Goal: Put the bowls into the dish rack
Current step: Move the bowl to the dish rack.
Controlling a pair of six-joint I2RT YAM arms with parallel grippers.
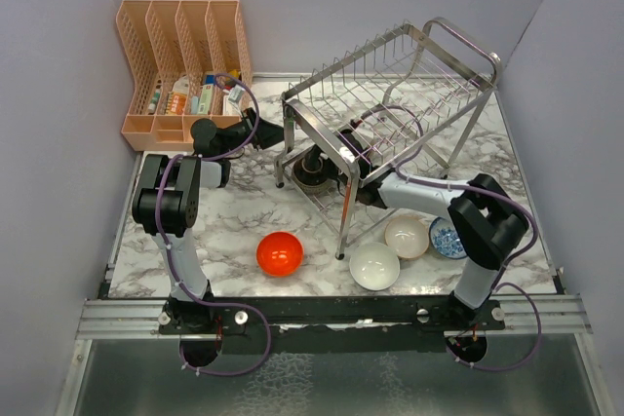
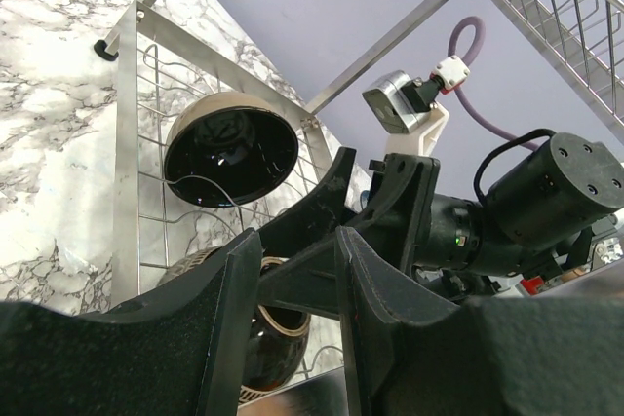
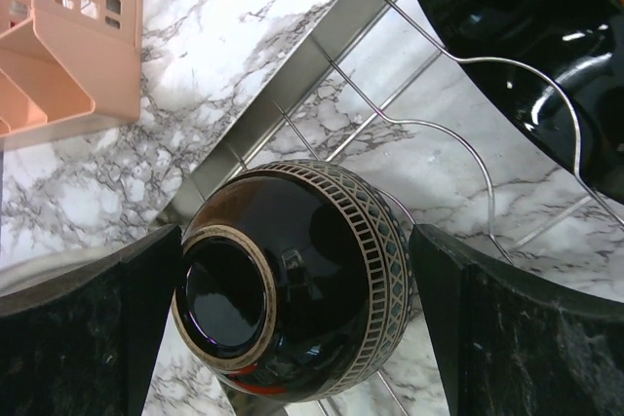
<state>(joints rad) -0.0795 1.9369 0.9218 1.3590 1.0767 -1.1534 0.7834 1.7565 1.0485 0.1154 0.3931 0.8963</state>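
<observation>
Work is just getting started: brown bowl (image 3: 292, 289) is lying tipped in the rack's (image 1: 314, 116) lower tier, right gripper (image 3: 297, 241) straddling it, jaws wide apart. Four bowls, red (image 1: 279, 253), white (image 1: 374, 266), beige (image 1: 407, 237) and blue (image 1: 448, 238), are waiting on the table (image 1: 224, 231). Left gripper (image 2: 297, 260) is sitting half-closed; on what, I cannot tell. Upper tier (image 1: 400, 60) is crowding the right arm (image 1: 419, 192).

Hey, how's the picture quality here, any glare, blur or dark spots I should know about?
Top external view: even light, sharp, with glints on the dish rack and red bowl. Left wrist view: the left gripper's fingers loom dark and soft, highlights on the glossy black bowl. Right wrist view: patterned dark bowl crisp, mirror-like reflections.
</observation>
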